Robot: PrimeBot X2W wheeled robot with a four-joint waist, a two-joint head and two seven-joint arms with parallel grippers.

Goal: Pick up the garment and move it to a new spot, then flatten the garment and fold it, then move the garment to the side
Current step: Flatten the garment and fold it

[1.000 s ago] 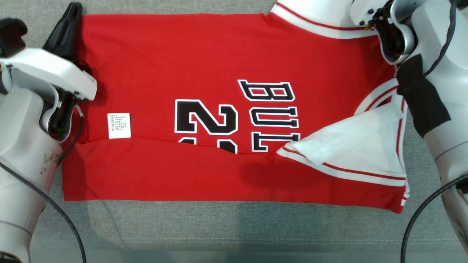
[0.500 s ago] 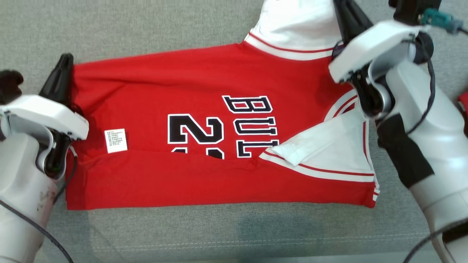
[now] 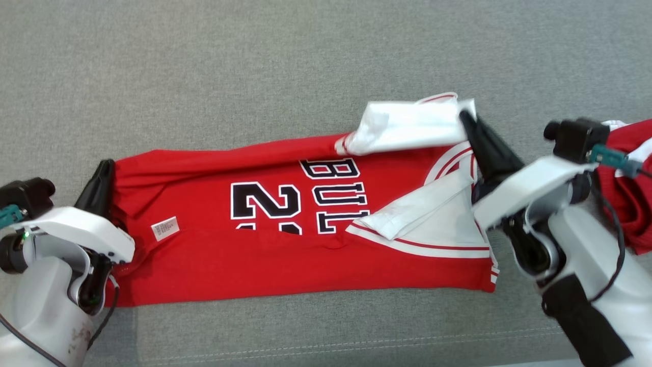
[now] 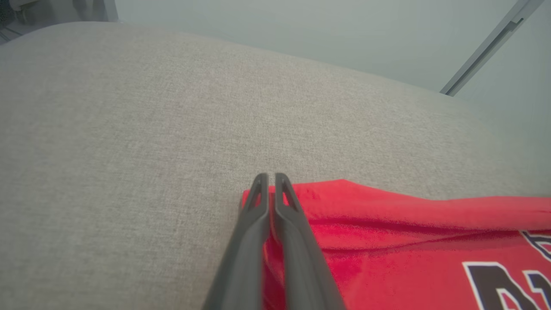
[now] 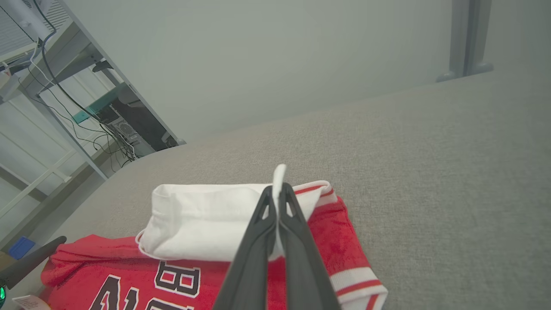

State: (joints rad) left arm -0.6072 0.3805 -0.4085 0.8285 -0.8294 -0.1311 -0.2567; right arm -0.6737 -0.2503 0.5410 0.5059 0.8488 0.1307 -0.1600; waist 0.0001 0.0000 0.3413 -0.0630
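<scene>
We are looking down at a red jersey (image 3: 285, 255) that is lying stretched sideways across a grey cushion (image 3: 254, 76), with its hem toward our left and its shoulders toward our right. Black "2" and "BUL" lettering is showing on top, and a white label (image 3: 165, 228) is sitting near the hem. The near edge is folded over the body, covering the lower part of the lettering.

Our left gripper (image 3: 106, 165) is sitting at the far hem corner. In the left wrist view its fingers (image 4: 241, 258) are pressed together, with red cloth (image 4: 387, 241) caught between them and the corner poking out just beside the tips. It is clamping the jersey there, low over the cushion.

Our right gripper (image 3: 464, 116) is sitting at the far shoulder end. In the right wrist view its fingers (image 5: 301, 258) are closed, and a strip of the white far sleeve (image 5: 202, 219) is sticking up between the tips. The rest of that sleeve (image 3: 407, 127) is drooping over the red body (image 5: 344, 241) below. So this gripper is pinching the sleeve, not the red cloth.

The jersey's far edge is running rumpled from one gripper to the other, so the whole garment is lying between them. The near sleeve (image 3: 428, 214) is lying folded on the body, just beside the right gripper's fingers.

Another red garment (image 3: 631, 204) is bunching at the right edge, behind our right arm.
</scene>
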